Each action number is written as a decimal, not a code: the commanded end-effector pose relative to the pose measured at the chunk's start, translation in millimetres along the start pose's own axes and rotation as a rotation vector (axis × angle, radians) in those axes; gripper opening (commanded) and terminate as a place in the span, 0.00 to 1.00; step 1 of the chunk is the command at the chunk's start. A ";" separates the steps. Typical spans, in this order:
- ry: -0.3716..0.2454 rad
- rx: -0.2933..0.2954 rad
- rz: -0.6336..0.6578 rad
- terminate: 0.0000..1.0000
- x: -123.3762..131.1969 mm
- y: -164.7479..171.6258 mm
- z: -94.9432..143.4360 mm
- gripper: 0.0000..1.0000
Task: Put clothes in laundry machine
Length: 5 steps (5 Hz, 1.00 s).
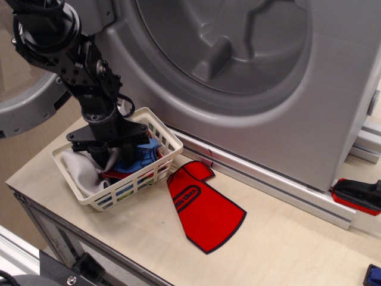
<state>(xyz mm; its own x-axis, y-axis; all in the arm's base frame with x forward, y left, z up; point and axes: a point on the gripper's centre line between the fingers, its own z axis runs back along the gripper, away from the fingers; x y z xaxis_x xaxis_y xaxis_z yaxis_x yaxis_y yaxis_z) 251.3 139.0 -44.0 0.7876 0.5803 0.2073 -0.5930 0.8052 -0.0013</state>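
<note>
The laundry machine [297, 131] fills the back, its drum opening [232, 42] wide open and its round door [27, 110] swung out to the left. A white lattice basket [169, 143] in front of it holds clothes: a light grey cloth [80, 170], a blue piece [143, 159] and a red piece [119, 174]. My gripper [116, 156] points down into the basket, its fingertips buried among the grey and blue pieces. A flat red dark-edged shirt [202, 208] lies on the table right of the basket.
An aluminium rail [268, 185] runs along the machine's base. A red and black object [357, 195] lies at the right edge, a small blue thing [374, 275] at the bottom right corner. The table's front edge is close below the basket.
</note>
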 end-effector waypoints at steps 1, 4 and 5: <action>-0.182 -0.041 -0.106 0.00 19.7 -3.9 69.4 0.00; -0.271 -0.176 -0.173 0.00 17.7 -28.4 164.1 0.00; -0.314 -0.217 -0.236 0.00 13.3 -44.3 185.2 0.00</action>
<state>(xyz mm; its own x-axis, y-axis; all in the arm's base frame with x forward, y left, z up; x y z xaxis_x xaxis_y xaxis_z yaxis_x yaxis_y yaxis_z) 264.3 80.2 128.8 0.8111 0.3436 0.4733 -0.3227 0.9378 -0.1278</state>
